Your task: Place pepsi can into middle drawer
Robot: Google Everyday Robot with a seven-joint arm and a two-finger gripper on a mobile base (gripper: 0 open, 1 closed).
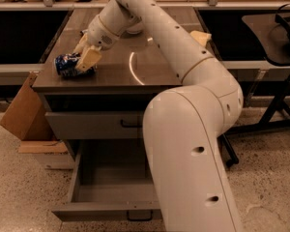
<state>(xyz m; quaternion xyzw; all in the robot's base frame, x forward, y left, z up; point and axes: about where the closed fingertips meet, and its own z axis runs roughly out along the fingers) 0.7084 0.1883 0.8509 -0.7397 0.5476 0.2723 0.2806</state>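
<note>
Speckled flooring runs under a grey-brown cabinet whose dark wooden desk point(154, 74) fills the upper middle of your frame, with a curved streak of glare on it. You'll find the pepsi can point(65, 65) lying on its side near the desk's front left corner, in the upper left of the frame; it is dented, blue with white markings. Your claw point(83, 58) is right on it, at the end of the white arm point(183, 57) that sweeps down from the top and bulks across the lower right. The claw straddles the can's right end, one tan finger point(89, 58) in front and the other behind, clamped around the can while it rests on the desk. Directly below the desk edge, the shallow upper drawer point(92, 124) sits closed, its black handle partly hidden by the arm. Lower down, at the bottom centre of the frame, the middle drawer point(111, 192) stands pulled out, showing plain grey walls and floor and a small dark handle on its front. A cardboard box point(19, 108) leans against the cabinet's left side, and a pale yellow object point(201, 36) lies toward the desk's far right edge.
</note>
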